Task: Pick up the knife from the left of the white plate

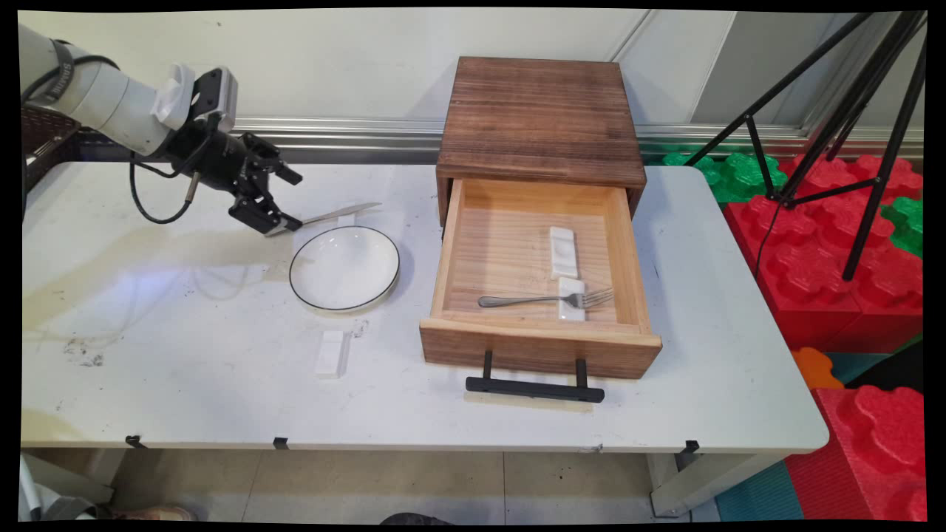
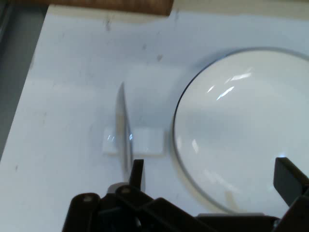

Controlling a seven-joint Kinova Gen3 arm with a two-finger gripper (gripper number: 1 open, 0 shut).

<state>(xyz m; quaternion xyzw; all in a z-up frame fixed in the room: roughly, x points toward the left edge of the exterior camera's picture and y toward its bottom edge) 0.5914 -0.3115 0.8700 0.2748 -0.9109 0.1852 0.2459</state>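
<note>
White table (image 1: pixel 185 384) carries everything. Beside the plate (image 1: pixel 344 267), on its far-left side, the gripper (image 1: pixel 284 201) hangs with its fingers spread apart, one finger (image 2: pixel 136 173) beside the knife (image 1: pixel 341 213), which lies across a small white rest (image 2: pixel 145 141). Right of the plate, the open drawer (image 1: pixel 538 343) holds a fork (image 1: pixel 547 299).

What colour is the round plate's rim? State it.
Black line around the white round plate, clearest in the main view.
</note>
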